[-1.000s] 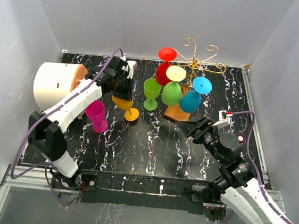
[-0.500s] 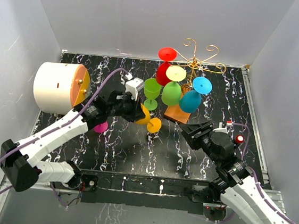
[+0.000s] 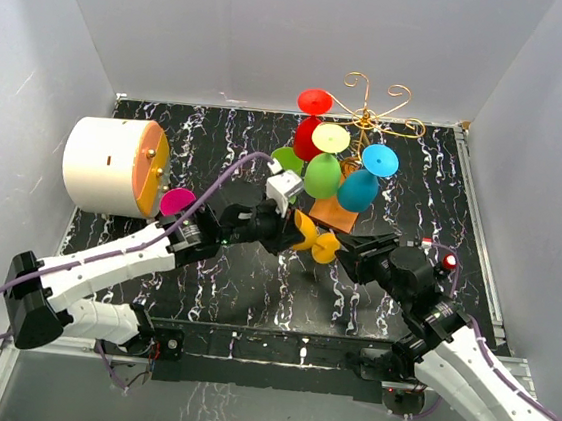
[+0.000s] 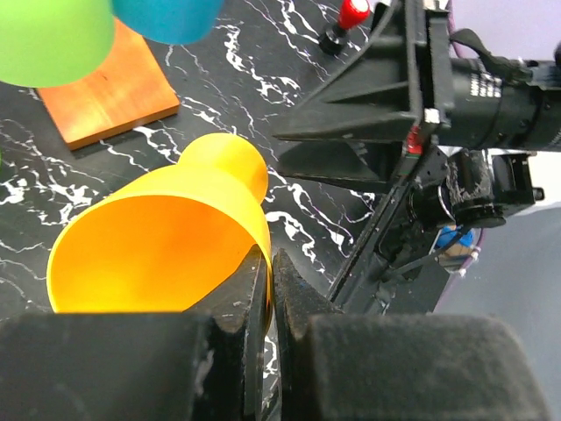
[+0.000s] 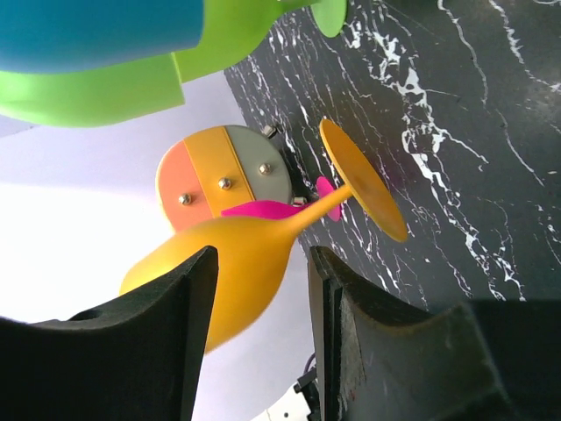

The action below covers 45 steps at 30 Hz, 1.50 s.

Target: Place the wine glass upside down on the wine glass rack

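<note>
Yellow glass (image 3: 305, 231), pinched by its rim in our left gripper (image 4: 270, 289) — held sideways, we think, so our open, empty right gripper (image 5: 261, 263) can take it.

The wine glass (image 4: 158, 254) is showing smooth, matt yellow plastic. The rack (image 3: 370, 111) is gleaming as thin gold metal wire on a wood-grained base (image 4: 101, 88). The tabletop (image 3: 253, 288) is looking black and marbled.

Left arm: stretched low across the table to the right, elbow out near the left edge, wrist at table centre. Left gripper (image 3: 290, 234): fingers (image 4: 252, 294) pinched together on the bowl rim of the yellow wine glass (image 3: 306, 229).

Right arm: reaches in from the lower right, forearm angled up and left. Right gripper (image 3: 343, 251): jaws part open, pointed at the left gripper and close to it.
</note>
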Available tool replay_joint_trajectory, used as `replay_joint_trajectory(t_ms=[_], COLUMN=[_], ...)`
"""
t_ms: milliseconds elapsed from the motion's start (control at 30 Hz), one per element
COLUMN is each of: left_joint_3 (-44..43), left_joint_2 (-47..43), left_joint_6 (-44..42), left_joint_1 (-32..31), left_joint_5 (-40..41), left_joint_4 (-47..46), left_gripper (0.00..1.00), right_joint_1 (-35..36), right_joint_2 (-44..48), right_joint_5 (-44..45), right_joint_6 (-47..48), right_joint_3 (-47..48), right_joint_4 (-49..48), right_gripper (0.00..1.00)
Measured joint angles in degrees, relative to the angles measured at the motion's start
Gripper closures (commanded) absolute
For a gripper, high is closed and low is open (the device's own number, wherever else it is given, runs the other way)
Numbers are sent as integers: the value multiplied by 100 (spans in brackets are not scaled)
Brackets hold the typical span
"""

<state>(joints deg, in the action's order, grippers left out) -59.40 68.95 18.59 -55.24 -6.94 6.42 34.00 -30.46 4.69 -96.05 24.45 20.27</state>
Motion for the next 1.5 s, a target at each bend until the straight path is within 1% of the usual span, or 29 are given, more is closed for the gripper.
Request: replay_joint_trajectory(t_ms=[200,300,667,933,1000,1133,1300,1400,1467,1500], left_joint_3=[-22,-22,-22,-22,-22,-20,-11,7,33,39], left_joint_2=[140,188,463,564,564,564,564,564,562,562], left_joint_6=[-166,-273,-728,-1056,-1095,-1134,-1169,-1202,-1220,-1222], left_joint_1=[-485,-664,-1174,-1541,-1578,-1604,-1624,-1641,-1650,-1650], left_joint_5=[267,496,979,1360,1397,1432,1451,1469,1473,1478], left_joint_4=[-55,-157,-634,-708,-756,-857,-896,-916,-940,-944], left_gripper=[100,100,100,100,100,100,100,100,100,100], right_joint_1=[0,0,0,0,0,-2,-9,-37,-42,-42], right_joint_2=[293,271,74,-28,-31,-90,-223,-284,-319,-341], right_joint_5=[46,-22,-120,-72,-24,26,35,39,68,74], right_joint_6=[-492,-682,-931,-1093,-1143,-1220,-1305,-1414,-1491,-1506], right_joint_3=[-544,-721,-732,-732,-697,-586,-573,-570,-570,-570], right_joint_4=[-83,-59,-85,-107,-96,-157,-363,-470,-540,-560], right_gripper=[57,57,57,57,59,66,79,85,85,84])
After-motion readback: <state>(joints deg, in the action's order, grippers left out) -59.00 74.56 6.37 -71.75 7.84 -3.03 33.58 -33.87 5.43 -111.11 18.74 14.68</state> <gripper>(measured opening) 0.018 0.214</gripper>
